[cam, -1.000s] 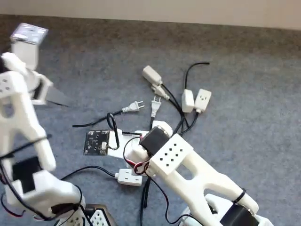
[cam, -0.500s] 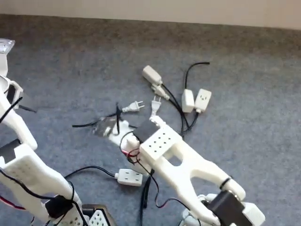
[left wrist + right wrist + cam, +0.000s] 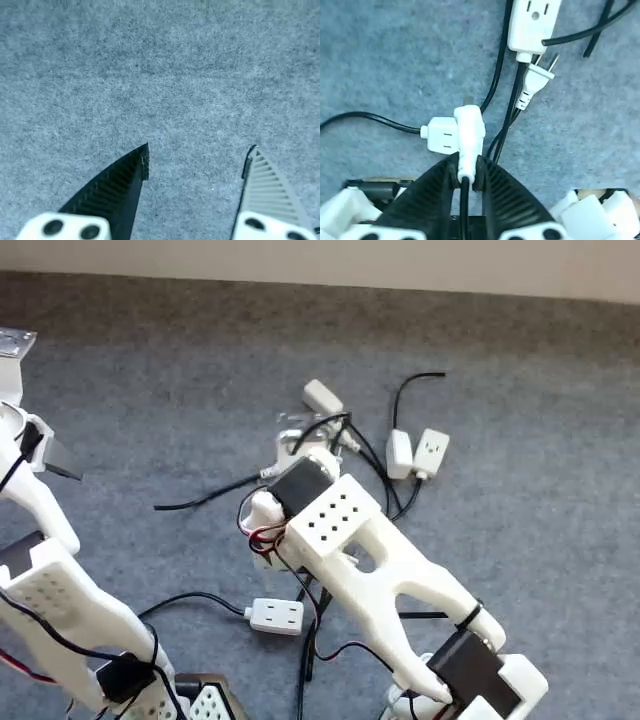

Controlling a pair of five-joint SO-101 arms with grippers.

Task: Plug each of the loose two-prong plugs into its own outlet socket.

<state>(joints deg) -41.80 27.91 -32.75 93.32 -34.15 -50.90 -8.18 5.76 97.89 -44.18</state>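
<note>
The right tool [image 3: 467,162] is seen closed on a white two-prong plug [image 3: 469,131], which is gripped at its cord end with the prongs pointed away from the tool. A small white outlet socket [image 3: 440,136] with a black cord [image 3: 375,117] is seen just beside the held plug; contact cannot be judged. Farther off on the grey table [image 3: 395,50], a second loose plug [image 3: 534,82] is seen just beside a larger outlet block [image 3: 535,20].

Grey short-pile carpet [image 3: 150,370] underfoot everywhere — pale cream wall strip [image 3: 400,265] along far edge, soft even light.
</note>
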